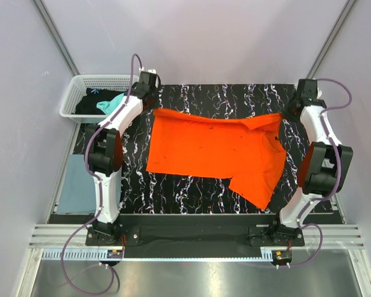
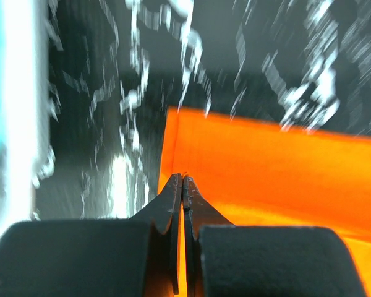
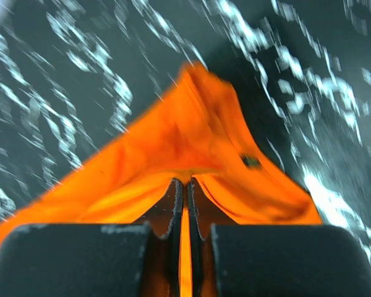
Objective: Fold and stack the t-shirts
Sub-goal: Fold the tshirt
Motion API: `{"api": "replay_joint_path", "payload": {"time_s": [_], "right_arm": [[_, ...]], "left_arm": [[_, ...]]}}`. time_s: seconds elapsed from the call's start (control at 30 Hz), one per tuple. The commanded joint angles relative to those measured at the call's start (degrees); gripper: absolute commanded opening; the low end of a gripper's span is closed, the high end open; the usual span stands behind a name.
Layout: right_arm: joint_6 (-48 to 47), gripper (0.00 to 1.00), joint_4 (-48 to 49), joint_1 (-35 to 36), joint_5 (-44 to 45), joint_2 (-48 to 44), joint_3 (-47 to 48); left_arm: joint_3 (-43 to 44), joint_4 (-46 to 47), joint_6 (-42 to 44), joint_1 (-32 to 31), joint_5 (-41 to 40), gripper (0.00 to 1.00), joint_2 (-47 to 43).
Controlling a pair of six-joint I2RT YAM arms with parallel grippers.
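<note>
Your wrist cameras give you what the overhead one cannot. The left claw [image 2: 182, 179] is pinched tight on a corner of the orange t-shirt [image 2: 278, 179], with cloth showing between the fingers. The right claw [image 3: 185, 182] is likewise clamped on a bunched peak of the same cloth. Both wrist views are blurred.

From above you get the whole layout instead. Nearest you, the shirt's right-hand part reaches in a diagonal flap toward the near edge of the desk [image 1: 191, 195]. A slate grey-blue t-shirt [image 1: 77, 185] lies flat at the desk's left margin, just outside the left arm [image 1: 108, 179]. The orange shirt sits mid-desk with its long axis running left to right. Its far edge stretches between the two claws. At the far left, a white basket [image 1: 71, 105] holds a teal t-shirt [image 1: 111, 103] and a black t-shirt [image 1: 89, 102]. The left arm crosses in front of the basket's right end.
</note>
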Motion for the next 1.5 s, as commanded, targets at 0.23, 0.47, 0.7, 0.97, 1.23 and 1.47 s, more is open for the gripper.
{"api": "replay_joint_path", "payload": {"time_s": [0.23,0.47,0.7,0.97,1.23,1.47], "right_arm": [[0.4,0.0,2.6,-0.4,0.5,13.2,23.9],[0.4,0.0,2.6,-0.4,-2.0,21.1,31.2],[-1.8,0.01,2.6,-0.4,-2.4,22.1,31.5],[-4.2,0.04,2.6,-0.4,-2.4,20.1,33.5],[1.5,0.08,1.9,-0.1,-7.9,16.2,29.1],[10.2,0.13,0.5,1.2,-14.4,3.1,6.2]], "left_arm": [[14.9,9.7,-2.4,3.9,4.8,0.0,9.1],[13.0,16.6,-4.5,6.0,7.6,0.0,11.9],[14.4,17.3,-4.6,6.3,10.4,0.0,13.3],[12.1,17.4,-5.3,6.5,11.9,0.0,10.5],[8.1,17.5,-7.6,6.5,13.4,0.0,6.8],[2.5,17.1,-7.1,6.5,13.7,0.0,3.0]]}}
